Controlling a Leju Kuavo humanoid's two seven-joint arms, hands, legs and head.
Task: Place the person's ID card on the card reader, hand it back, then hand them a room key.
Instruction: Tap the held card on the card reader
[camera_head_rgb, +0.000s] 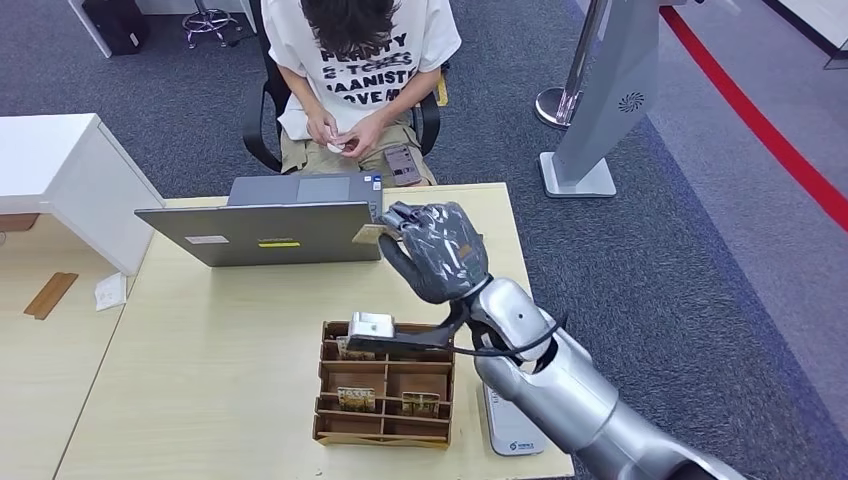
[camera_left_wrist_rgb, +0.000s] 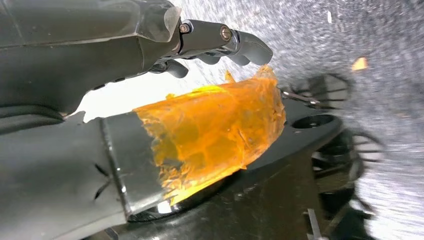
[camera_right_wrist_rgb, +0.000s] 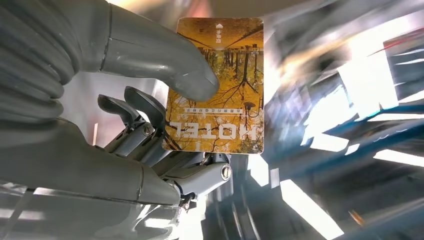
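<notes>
My right hand (camera_head_rgb: 435, 250) is raised over the far side of the table, just right of the laptop. It pinches a yellow room key card (camera_head_rgb: 368, 233) between thumb and fingers. In the right wrist view the key card (camera_right_wrist_rgb: 215, 85) reads HOTEL and the thumb (camera_right_wrist_rgb: 165, 65) lies across its face. A person (camera_head_rgb: 350, 70) sits behind the table, both hands (camera_head_rgb: 340, 135) low in the lap on a small white thing. A flat white card reader (camera_head_rgb: 512, 432) lies at the table's near right edge, partly under my forearm. My left hand (camera_left_wrist_rgb: 200, 60) hangs over the floor, holding nothing.
A grey laptop (camera_head_rgb: 265, 230) stands open on the far side of the table, its back to me. A wooden compartment box (camera_head_rgb: 323, 385) with more cards sits in front of me. A phone (camera_head_rgb: 402, 163) lies on the person's lap.
</notes>
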